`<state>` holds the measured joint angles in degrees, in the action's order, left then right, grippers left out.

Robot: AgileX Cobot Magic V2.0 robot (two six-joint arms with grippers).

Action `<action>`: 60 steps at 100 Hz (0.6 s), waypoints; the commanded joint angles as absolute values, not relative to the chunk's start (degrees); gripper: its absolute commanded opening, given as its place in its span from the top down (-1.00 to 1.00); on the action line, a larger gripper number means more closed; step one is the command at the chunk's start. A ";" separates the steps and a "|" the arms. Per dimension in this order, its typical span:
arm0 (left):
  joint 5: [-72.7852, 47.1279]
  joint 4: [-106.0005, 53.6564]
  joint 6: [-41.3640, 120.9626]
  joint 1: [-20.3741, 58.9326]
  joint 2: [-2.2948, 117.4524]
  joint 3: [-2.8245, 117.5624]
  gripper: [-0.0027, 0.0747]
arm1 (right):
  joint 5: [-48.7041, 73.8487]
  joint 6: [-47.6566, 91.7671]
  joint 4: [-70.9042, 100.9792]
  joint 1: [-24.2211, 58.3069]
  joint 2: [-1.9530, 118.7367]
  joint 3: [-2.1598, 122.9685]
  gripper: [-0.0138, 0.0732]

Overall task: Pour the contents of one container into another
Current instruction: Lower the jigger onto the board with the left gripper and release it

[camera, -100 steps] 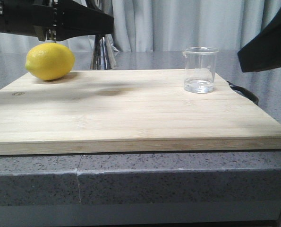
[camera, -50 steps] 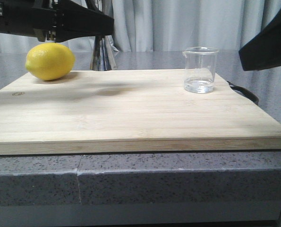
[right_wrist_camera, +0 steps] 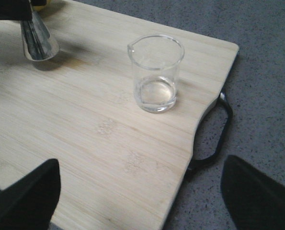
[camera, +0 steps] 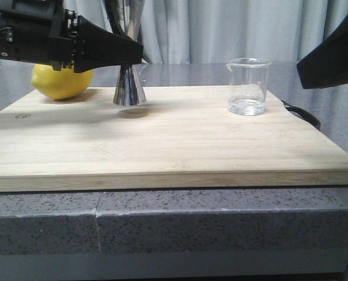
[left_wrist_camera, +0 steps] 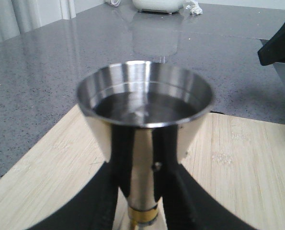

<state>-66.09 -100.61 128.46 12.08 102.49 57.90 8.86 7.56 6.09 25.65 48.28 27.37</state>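
Observation:
My left gripper [camera: 130, 57] is shut on the narrow waist of the steel jigger [camera: 129, 88], holding it upright over the back left of the wooden board [camera: 162, 146]. In the left wrist view the black fingers [left_wrist_camera: 120, 158] flank the jigger [left_wrist_camera: 144, 103] below its open cup, just above the gold band. The jigger's base is very close to the board, with its shadow just beneath. The clear glass beaker [camera: 248, 86] stands upright at the back right with a little clear liquid in its bottom. My right gripper [right_wrist_camera: 140, 201] hangs open near the board's right edge, short of the beaker [right_wrist_camera: 156, 74].
A yellow lemon [camera: 59, 82] lies at the board's back left corner, partly behind my left arm. A black handle [right_wrist_camera: 214, 143] sticks out from the board's right edge. Grey stone counter surrounds the board, and curtains hang behind.
My left arm has come down a little with the jigger, over the board. The beaker and the right arm have stayed put.

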 commanded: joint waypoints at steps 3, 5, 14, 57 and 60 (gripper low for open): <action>-73.23 -105.52 128.75 12.51 100.88 59.61 0.44 | 4.83 7.73 5.03 25.51 47.59 28.77 -0.73; -73.23 -105.52 128.75 12.51 101.16 59.61 0.44 | 4.83 7.73 5.02 25.51 47.59 28.77 -0.73; -73.23 -105.52 128.75 12.51 101.78 59.61 0.44 | 4.83 7.73 4.88 25.51 47.59 28.77 -0.73; -73.23 -105.52 128.75 12.51 103.00 59.61 0.44 | 4.57 7.73 4.40 25.51 47.59 28.77 -0.73; -73.23 -105.52 128.75 12.51 103.00 59.61 0.43 | 4.57 7.73 4.40 25.51 47.59 28.77 -0.73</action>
<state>-66.30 -101.15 128.67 12.08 105.42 58.03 8.86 7.56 4.97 25.65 48.28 27.37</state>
